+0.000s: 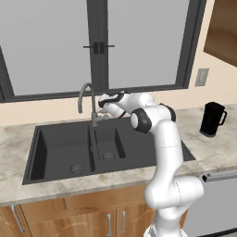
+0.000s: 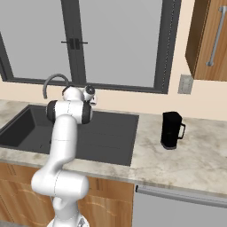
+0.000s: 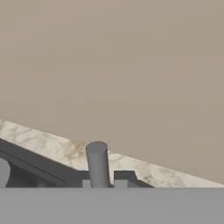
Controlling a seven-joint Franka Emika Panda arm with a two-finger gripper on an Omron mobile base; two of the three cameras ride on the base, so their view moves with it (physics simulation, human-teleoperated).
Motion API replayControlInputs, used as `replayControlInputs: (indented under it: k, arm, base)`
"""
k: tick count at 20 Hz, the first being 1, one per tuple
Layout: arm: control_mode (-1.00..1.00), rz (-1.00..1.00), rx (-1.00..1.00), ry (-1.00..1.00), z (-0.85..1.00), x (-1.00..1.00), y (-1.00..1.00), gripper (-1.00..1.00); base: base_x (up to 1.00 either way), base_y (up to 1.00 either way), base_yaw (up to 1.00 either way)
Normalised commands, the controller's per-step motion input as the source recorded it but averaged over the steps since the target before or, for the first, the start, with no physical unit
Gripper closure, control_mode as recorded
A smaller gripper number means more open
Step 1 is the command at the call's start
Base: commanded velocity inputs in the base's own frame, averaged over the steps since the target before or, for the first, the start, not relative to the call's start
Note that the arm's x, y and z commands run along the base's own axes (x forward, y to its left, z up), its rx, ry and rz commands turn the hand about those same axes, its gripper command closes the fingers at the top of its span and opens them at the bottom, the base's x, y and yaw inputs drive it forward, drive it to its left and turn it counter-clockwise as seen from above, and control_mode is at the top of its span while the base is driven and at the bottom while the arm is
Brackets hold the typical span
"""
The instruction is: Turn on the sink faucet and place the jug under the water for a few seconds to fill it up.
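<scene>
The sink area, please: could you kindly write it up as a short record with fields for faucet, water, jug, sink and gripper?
faucet: the sink faucet stands behind the sink, spout arched over the left basin
water: no stream falls from the spout
jug: the jug stands upright on the counter, right of the sink, apart from the arm
sink: the sink holds nothing in its basins
gripper: the gripper is at the faucet's base; jaw state unclear
</scene>
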Motion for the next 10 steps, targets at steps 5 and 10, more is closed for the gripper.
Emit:
replayControlInputs:
  k: [5,10]
  arm:
    - [-1.0,-0.08,0.01,0.0,0.0,0.0,-0.38,1.0]
    - [-1.0,-0.1,0.01,0.0,0.0,-0.03,-0.46,1.0]
  base:
    - [0.0,0.0,0.0]
    - [0.0,0.0,0.0]
